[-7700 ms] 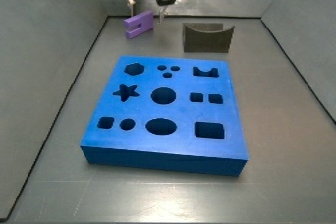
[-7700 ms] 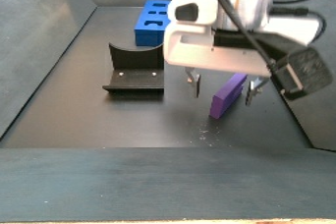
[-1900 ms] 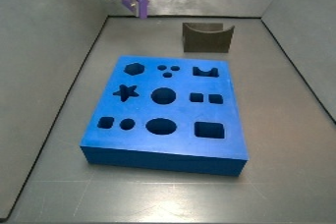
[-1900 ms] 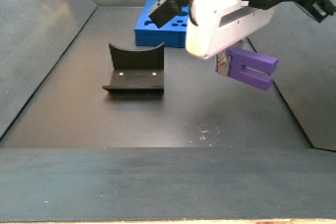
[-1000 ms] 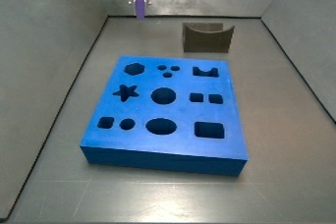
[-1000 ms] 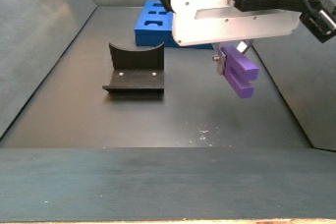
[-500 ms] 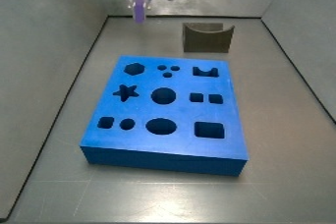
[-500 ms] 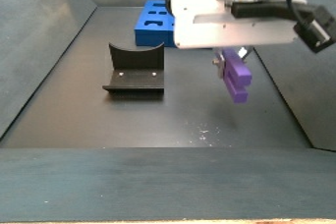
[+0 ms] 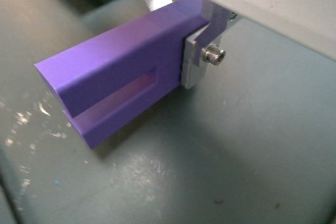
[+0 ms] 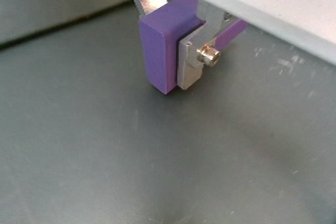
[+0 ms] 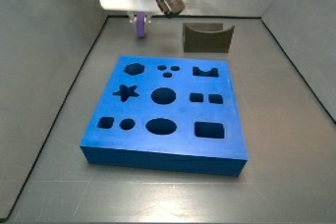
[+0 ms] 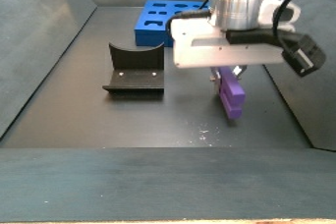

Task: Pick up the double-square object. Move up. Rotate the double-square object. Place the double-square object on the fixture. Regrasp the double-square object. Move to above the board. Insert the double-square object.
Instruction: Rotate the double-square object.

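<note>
Double-square object [image 12: 233,97] clamped in my gripper [image 12: 231,79], standing on the floor, well apart from the fixture [image 12: 134,69]

My worry: the grip looks near one end, so it may swing while rotating

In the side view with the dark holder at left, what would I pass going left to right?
The fixture, then the board, then the hand gripping the double-square object on the floor.

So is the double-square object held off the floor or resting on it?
Resting on it: the gripper clamps the double-square object, which stands on the floor.
</note>
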You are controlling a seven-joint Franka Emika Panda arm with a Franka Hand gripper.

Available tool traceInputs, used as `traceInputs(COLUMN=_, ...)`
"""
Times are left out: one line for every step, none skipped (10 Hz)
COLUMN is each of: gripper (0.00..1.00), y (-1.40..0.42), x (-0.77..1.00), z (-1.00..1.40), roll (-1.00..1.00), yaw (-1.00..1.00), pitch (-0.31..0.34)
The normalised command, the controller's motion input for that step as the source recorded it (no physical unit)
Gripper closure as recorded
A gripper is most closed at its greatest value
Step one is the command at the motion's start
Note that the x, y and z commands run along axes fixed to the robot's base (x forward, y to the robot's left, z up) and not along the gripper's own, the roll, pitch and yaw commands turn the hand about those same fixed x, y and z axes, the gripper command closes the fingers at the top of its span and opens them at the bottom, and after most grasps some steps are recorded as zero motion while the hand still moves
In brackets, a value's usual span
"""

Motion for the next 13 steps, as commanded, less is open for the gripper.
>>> traceInputs(gripper=0.0, y=0.0, x=0.0, z=0.0, roll=0.0, yaw=0.0, pitch=0.0)
traceInputs(gripper=0.0, y=0.0, x=0.0, z=1.0, roll=0.0, yaw=0.0, pitch=0.0)
traceInputs(gripper=0.0, y=0.0, x=-0.01, z=1.0, roll=0.0, yaw=0.0, pitch=0.016)
traceInputs(gripper=0.0, y=0.0, x=-0.02, z=1.0, roll=0.0, yaw=0.0, pitch=0.03)
traceInputs(gripper=0.0, y=0.01, x=-0.01, z=1.0, roll=0.01, yaw=-0.01, pitch=0.054)
traceInputs(gripper=0.0, y=0.01, x=-0.01, z=1.0, roll=0.01, yaw=-0.02, pitch=0.063)
traceInputs(gripper=0.0, y=0.01, x=-0.02, z=1.0, roll=0.02, yaw=-0.03, pitch=0.065)
traceInputs(gripper=0.0, y=0.01, x=-0.03, z=1.0, roll=0.03, yaw=-0.03, pitch=0.064)
traceInputs(gripper=0.0, y=0.02, x=-0.04, z=1.0, roll=0.04, yaw=-0.03, pitch=0.058)
traceInputs(gripper=0.0, y=0.02, x=-0.04, z=0.91, roll=0.04, yaw=-0.03, pitch=0.057)
traceInputs(gripper=0.0, y=0.02, x=-0.04, z=0.72, roll=0.04, yaw=-0.03, pitch=0.056)
traceInputs(gripper=0.0, y=0.0, x=0.0, z=0.0, roll=0.0, yaw=1.0, pitch=0.0)
traceInputs(gripper=0.0, y=-0.01, x=0.0, z=-0.14, roll=0.0, yaw=1.0, pitch=0.0)
